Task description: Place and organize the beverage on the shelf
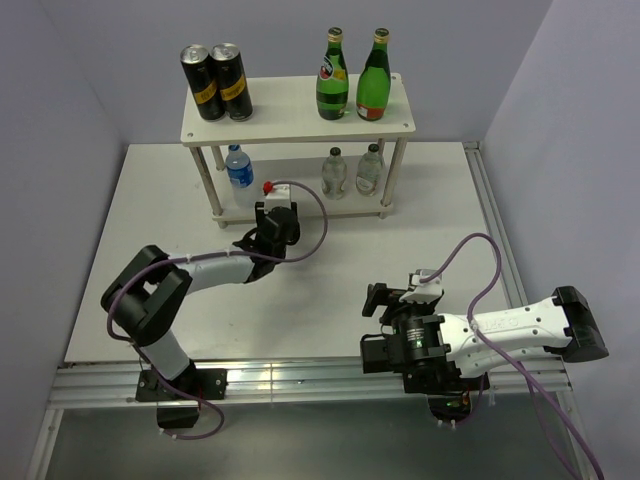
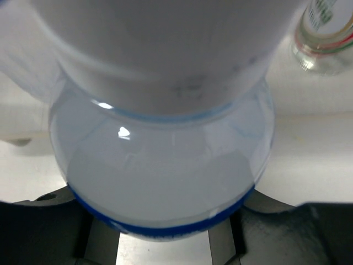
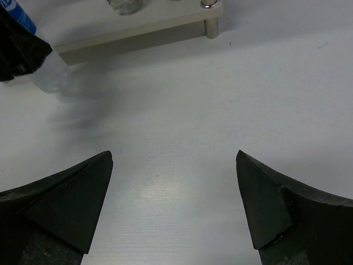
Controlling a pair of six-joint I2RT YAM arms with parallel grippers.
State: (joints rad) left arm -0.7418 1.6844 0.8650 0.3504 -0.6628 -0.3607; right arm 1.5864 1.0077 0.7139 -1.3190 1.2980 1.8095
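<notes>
The cream-white shelf stands at the back of the table. Its top board carries two black cans and two green bottles. Its lower board holds a blue-labelled water bottle and two clear glass bottles. My left gripper is shut on a clear plastic bottle with a blue label, held tilted just in front of the lower board. That bottle fills the left wrist view. My right gripper is open and empty over bare table, fingers wide apart.
The lower board's edge and a front leg show in the right wrist view, with the held bottle's base at top left. A glass bottle stands right of the held one. Purple cables trail from both arms.
</notes>
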